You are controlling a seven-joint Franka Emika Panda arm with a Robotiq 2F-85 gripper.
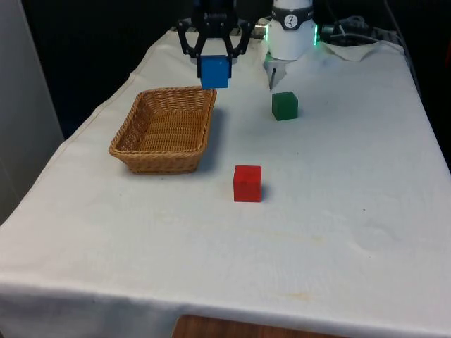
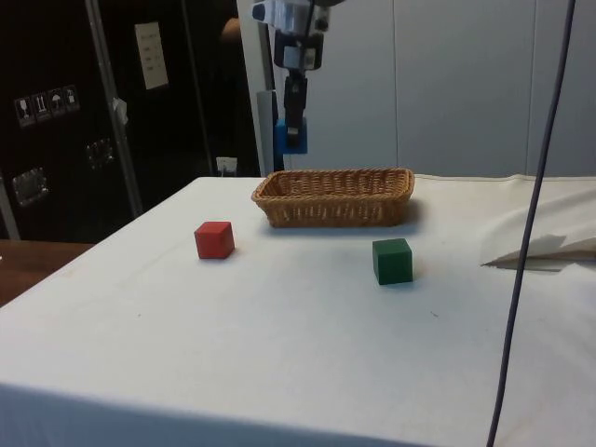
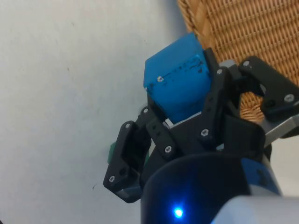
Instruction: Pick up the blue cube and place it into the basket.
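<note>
My black gripper (image 1: 215,65) is shut on the blue cube (image 1: 214,72) and holds it in the air above the right edge of the wicker basket (image 1: 166,128). From the side, the blue cube (image 2: 290,137) hangs well above the basket (image 2: 335,196), near its left end. In the wrist view the blue cube (image 3: 180,84) sits clamped between the fingers, with the basket's woven wall (image 3: 233,28) just beyond it. Nothing lies in the basket.
A green cube (image 1: 285,105) rests on the white cloth to the front view's right of the basket. A red cube (image 1: 247,183) lies nearer the camera, in front of the basket's right corner. The robot's white base (image 1: 291,32) stands behind the green cube.
</note>
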